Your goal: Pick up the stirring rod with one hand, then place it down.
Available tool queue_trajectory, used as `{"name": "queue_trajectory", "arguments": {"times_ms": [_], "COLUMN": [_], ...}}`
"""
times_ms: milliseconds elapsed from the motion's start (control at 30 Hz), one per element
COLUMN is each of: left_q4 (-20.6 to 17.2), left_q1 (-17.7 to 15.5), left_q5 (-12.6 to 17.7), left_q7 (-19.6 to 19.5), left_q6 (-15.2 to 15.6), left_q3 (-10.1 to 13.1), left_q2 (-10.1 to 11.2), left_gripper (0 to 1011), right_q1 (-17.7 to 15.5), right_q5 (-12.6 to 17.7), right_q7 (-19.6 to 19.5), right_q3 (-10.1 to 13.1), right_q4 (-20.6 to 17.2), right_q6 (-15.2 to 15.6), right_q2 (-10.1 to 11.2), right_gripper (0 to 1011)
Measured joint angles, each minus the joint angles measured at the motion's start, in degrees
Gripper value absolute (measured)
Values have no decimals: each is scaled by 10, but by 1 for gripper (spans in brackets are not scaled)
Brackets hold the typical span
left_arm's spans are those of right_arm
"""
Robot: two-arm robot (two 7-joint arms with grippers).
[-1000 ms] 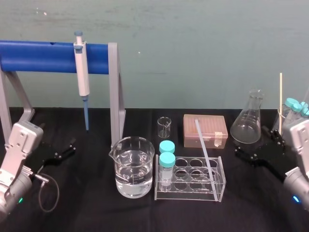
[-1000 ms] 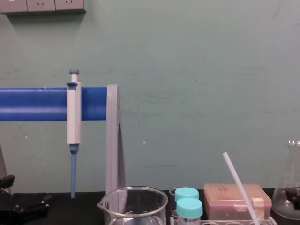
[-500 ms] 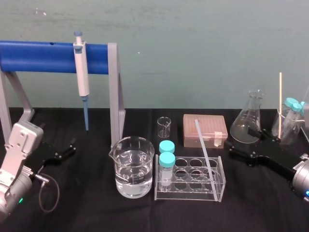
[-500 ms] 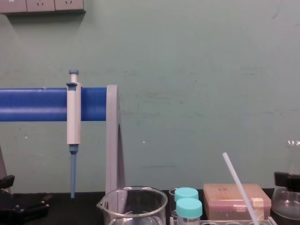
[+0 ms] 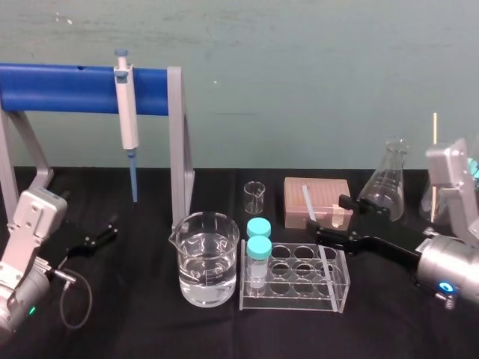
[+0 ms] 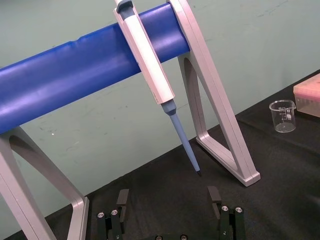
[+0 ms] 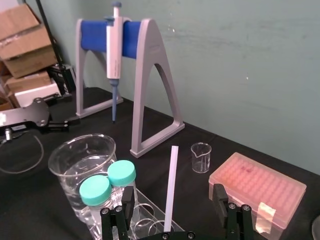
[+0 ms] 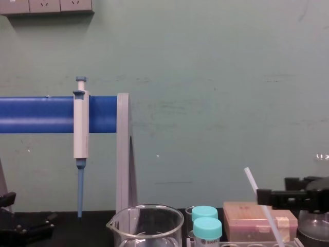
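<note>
Flanking stirring rod point(image 7: 171, 175): right gripper fingers point(image 7: 128, 198)

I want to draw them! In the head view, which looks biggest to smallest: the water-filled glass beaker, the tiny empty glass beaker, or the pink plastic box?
1. Water-filled glass beaker, though it also stands nearest the camera.
2. Pink plastic box.
3. Tiny empty glass beaker, clearly smallest.

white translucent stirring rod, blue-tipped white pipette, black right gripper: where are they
stirring rod point(image 7: 172, 180): right wrist view, mid-shaft
pipette point(image 5: 129, 112): head view, white body
right gripper point(image 5: 329, 215): head view, between fingertips
</note>
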Motion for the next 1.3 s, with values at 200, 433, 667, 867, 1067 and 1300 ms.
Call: {"name": "queue_trajectory", "arguments": {"times_ms": [200,433,667,867,1067,1300], "left_q4": [0,0,0,0,0,0], "left_q1": [0,0,0,0,0,0], "left_q5": [0,0,0,0,0,0], "left_q7": [0,0,0,0,0,0], "left_q6": [0,0,0,0,0,0], "left_q3": [0,0,0,0,0,0], "left_q2": [0,0,0,0,0,0], "left_gripper": [1000,1000,1000,1000,1000,1000], "right_q1": [28,47,54,49,44,44], "right_q5": [-12,-25,-33,-34,-39,-38], "right_q7": [-20,-31,-35,-39,-42,-42], "right_q3": [-16,-29,-35,-34,-33,-32], "right_q4": [21,29,28,19,15,15], "right_q6": [29,51,74,84,86,86], "right_q2": [-29,-44,-47,-44,-42,-42], "right_gripper": [1003,1003,1003,1003,1003,1003]}}
